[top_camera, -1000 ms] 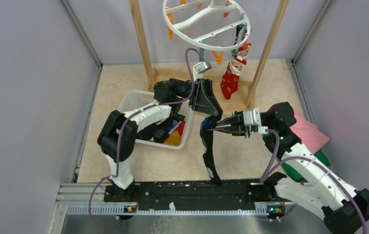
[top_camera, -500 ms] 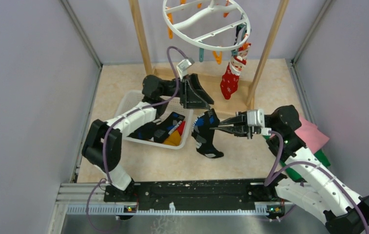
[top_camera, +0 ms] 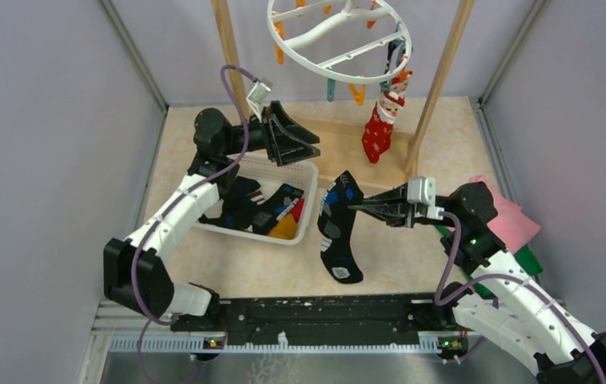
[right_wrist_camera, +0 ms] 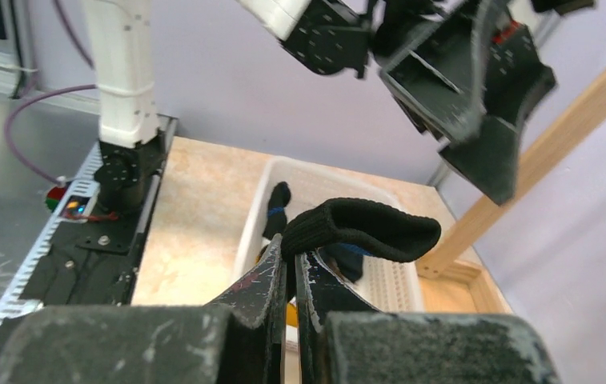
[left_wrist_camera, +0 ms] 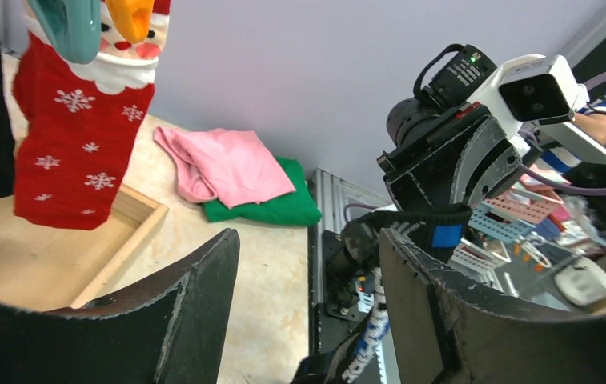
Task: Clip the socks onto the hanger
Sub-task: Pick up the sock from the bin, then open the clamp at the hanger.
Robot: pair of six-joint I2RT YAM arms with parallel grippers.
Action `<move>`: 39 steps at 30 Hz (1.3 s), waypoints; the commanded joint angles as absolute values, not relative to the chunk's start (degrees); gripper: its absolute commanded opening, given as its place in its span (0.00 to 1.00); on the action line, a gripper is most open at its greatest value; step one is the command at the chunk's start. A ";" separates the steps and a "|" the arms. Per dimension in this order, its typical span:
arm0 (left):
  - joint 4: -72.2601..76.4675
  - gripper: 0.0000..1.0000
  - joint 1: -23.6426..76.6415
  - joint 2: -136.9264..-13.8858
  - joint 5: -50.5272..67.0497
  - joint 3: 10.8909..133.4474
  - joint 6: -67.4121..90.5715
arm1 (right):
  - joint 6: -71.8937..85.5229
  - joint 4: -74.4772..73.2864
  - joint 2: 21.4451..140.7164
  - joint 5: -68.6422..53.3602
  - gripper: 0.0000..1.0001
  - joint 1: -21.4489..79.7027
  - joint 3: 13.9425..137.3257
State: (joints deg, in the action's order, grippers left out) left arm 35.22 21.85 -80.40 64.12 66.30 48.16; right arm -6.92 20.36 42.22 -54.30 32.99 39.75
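Where we're at: the right gripper (top_camera: 361, 206) is clamped tight on the cuff of the black sock with blue and white patches (top_camera: 338, 228). It's a thin pinch. In the right wrist view the cuff loops over the fingertips and the rest of the sock just dangles below the grip. We can't tell whether the toe touches the floor. The left gripper (top_camera: 311, 148) sits above the basket, jaws spread wide with nothing between them.

Things we'd worry about:

- That grip is only on the cuff edge. A quick lift toward the hanger (top_camera: 339, 78) could swing the sock, and it might slide out.
- The ring hangs freely, so poking at the teal peg (top_camera: 330, 88) or the orange peg (top_camera: 357, 94) will probably push it away or spin it instead of opening a peg.
- Those spare pegs are just beside the red snowflake sock (top_camera: 379, 132), which is already clipped. A clumsy approach could knock it loose.
- With the cuff wrapped over the fingers, a peg could bite one layer only, or the finger itself.
- Both arms have to meet under the ring, so we'd watch for them bumping.
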 commanded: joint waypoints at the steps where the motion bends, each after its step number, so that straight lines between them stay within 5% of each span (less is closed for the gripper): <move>1: 28.99 0.74 21.74 -74.19 57.83 65.64 38.18 | -9.43 18.95 39.69 -45.07 0.00 33.19 39.76; 7: 24.36 0.98 28.49 -72.36 41.79 68.59 28.22 | -18.55 11.50 37.85 -37.03 0.00 32.54 40.43; 10: 20.33 0.99 32.91 -74.96 34.42 73.00 25.02 | -25.52 5.82 37.38 -34.07 0.00 32.58 41.96; 17: 16.07 0.99 39.49 -81.22 22.58 79.93 23.82 | -35.31 -5.09 37.64 -31.33 0.00 31.96 45.41; 23: 5.73 0.86 44.16 -85.55 7.38 88.78 22.54 | -32.25 -6.25 38.42 -35.31 0.00 27.94 46.94; 29: 0.55 0.86 45.81 -88.62 -4.99 94.95 23.64 | -28.58 -4.51 39.34 -39.46 0.00 24.22 48.58; 39: -5.76 0.76 46.57 -91.96 -10.05 100.49 23.81 | -24.57 -2.34 39.55 -40.24 0.00 23.04 49.32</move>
State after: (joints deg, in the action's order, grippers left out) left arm -3.42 46.04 -90.89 -7.40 97.60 23.86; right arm -27.05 -5.30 39.75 -39.05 24.08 46.72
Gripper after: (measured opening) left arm 0.777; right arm 0.012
